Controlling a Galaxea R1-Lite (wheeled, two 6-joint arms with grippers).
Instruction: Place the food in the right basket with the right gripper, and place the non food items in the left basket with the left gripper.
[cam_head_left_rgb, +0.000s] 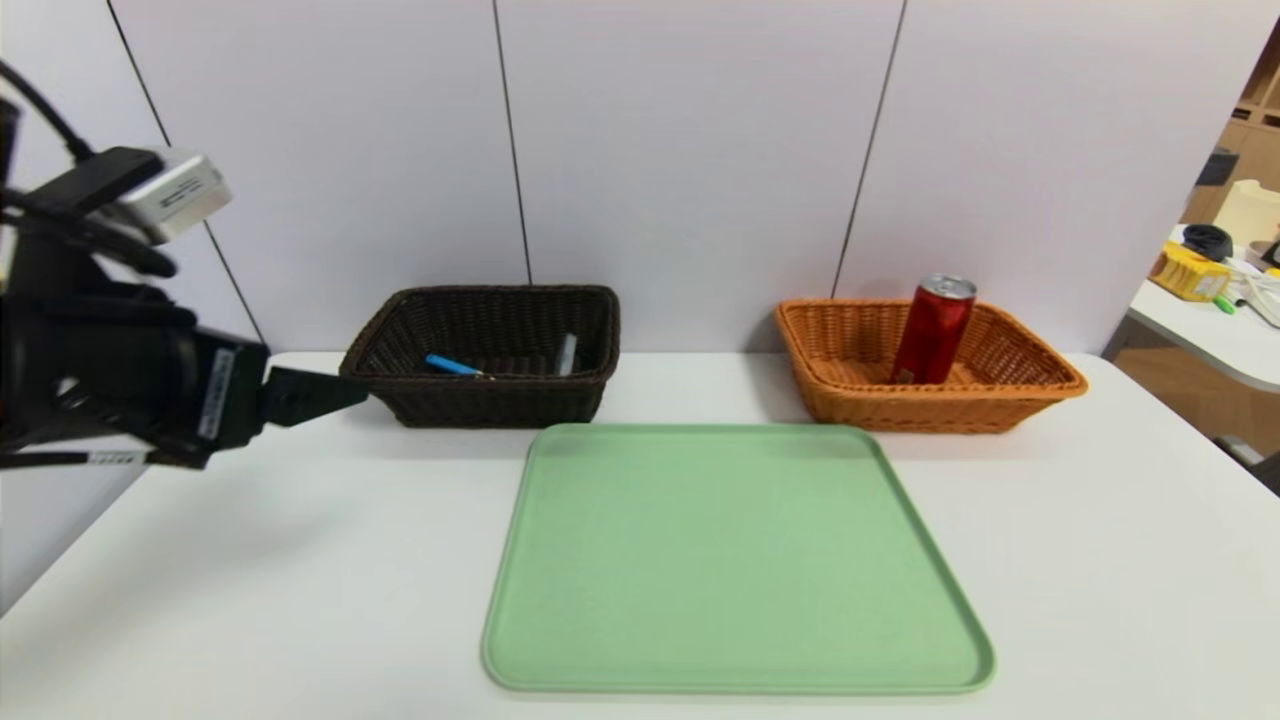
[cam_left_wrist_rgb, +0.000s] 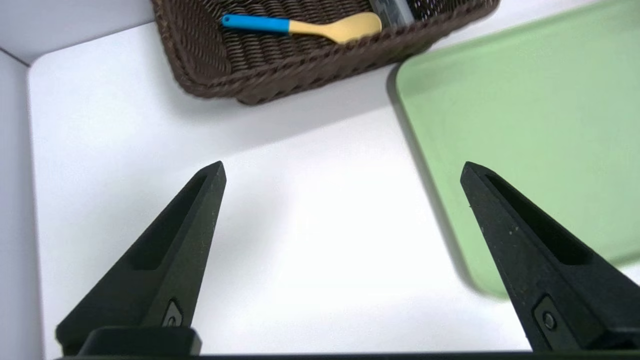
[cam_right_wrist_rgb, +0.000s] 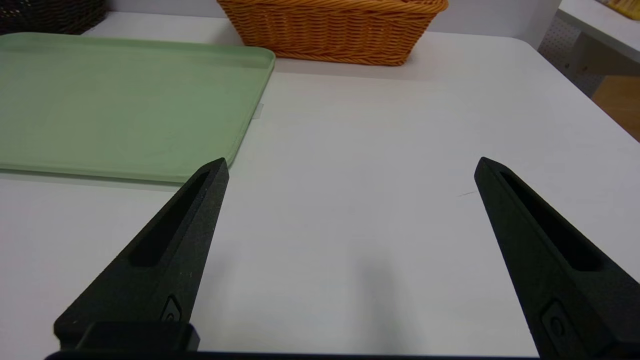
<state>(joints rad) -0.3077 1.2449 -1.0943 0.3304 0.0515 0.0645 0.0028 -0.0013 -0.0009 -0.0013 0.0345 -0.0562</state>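
- The left end effector (cam_left_wrist_rgb: 343, 167) hung above the table (cam_left_wrist_rgb: 300, 260), fingers apart.
- The right end effector (cam_right_wrist_rgb: 352, 162) was over the table too, likewise spread.
- Spoon (cam_left_wrist_rgb: 350, 27) and grey case (cam_left_wrist_rgb: 392, 12) lay in the dark brown basket (cam_head_left_rgb: 480, 400).
- The red can (cam_head_left_rgb: 935, 330) leaned in the orange basket (cam_head_left_rgb: 900, 412).

My head view looks forward and down over the counter (cam_head_left_rgb: 390, 560) from farther back; each wrist view peers down past my own pincer, closer in. All three share the green tray (cam_head_left_rgb: 740, 560) and dark brown wicker basket (cam_head_left_rgb: 490, 400).
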